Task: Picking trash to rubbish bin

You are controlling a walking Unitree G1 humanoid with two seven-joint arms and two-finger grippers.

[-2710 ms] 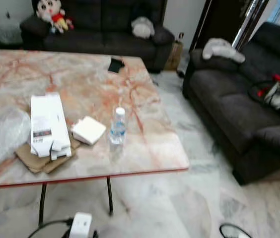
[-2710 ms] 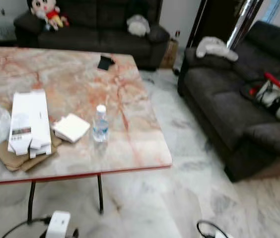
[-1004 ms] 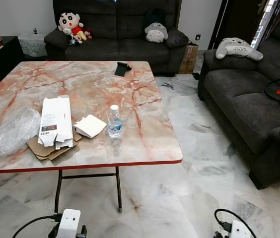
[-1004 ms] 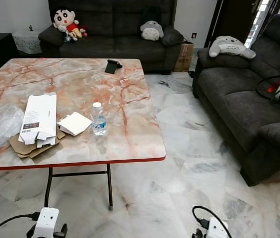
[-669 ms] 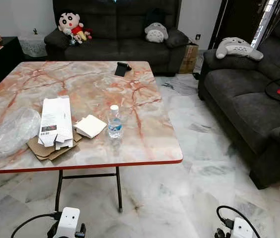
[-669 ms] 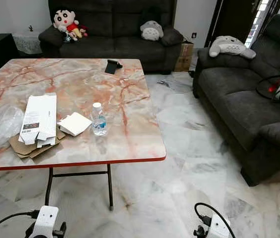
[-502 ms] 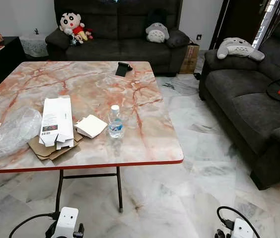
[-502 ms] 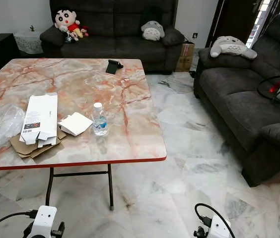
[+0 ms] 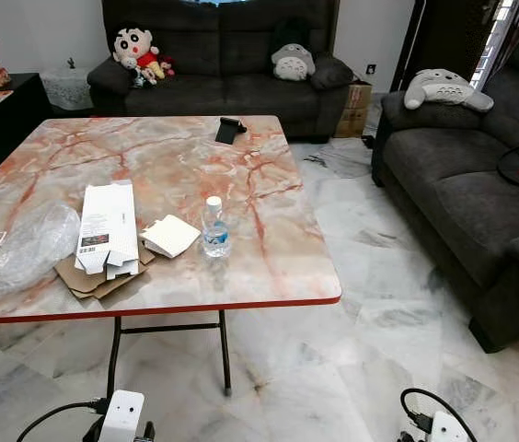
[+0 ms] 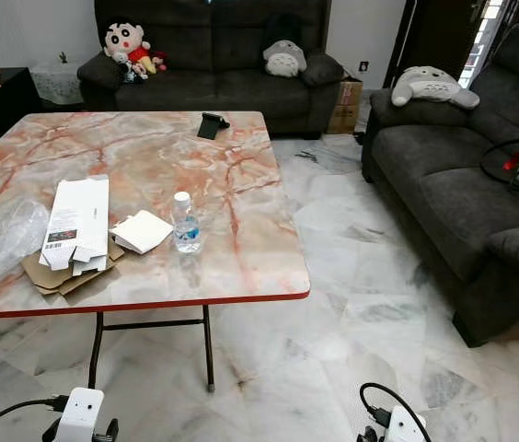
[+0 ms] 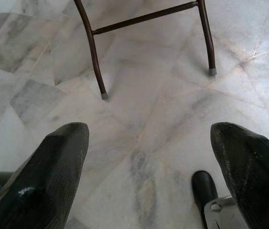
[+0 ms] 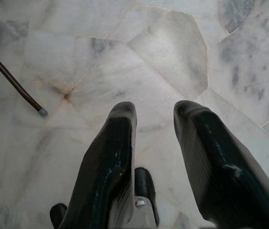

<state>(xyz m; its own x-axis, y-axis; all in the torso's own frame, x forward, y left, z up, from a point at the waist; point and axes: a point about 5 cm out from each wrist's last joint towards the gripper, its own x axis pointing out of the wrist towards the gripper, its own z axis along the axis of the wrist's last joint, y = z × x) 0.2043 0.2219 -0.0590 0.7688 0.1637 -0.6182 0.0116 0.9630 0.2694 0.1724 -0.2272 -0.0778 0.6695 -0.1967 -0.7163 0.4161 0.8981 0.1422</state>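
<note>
Left eye view: clear plastic bottle (image 9: 213, 226) stands on glossy pink-veined marble table (image 9: 278, 267); left tool (image 11: 149, 176) spread wide, right tool (image 12: 154, 129) narrowly parted.

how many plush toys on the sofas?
3 clearly in view. One cartoon doll on the back sofa's left end, a grey plush on its right end, and a grey plush lying on the side sofa. More may be hidden.
</note>
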